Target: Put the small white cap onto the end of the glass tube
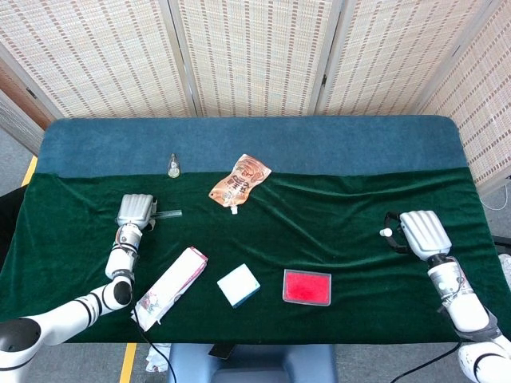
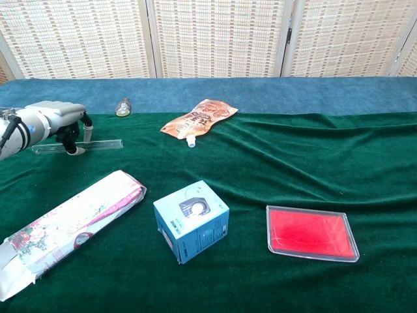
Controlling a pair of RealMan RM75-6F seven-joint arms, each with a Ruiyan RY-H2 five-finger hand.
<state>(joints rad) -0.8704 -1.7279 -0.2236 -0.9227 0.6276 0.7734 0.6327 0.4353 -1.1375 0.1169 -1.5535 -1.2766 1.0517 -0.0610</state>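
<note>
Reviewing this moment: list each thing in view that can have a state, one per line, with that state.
glass tube: lying flat on the cloth, uncapped
left hand: fingers on the tube
small white cap: pinched at the right hand's fingers
right hand: holding the cap
orange pouch: lying flat, spout toward the robot
blue-white box: closed
red case: lying flat, closed
floral carton: lying on its side
</note>
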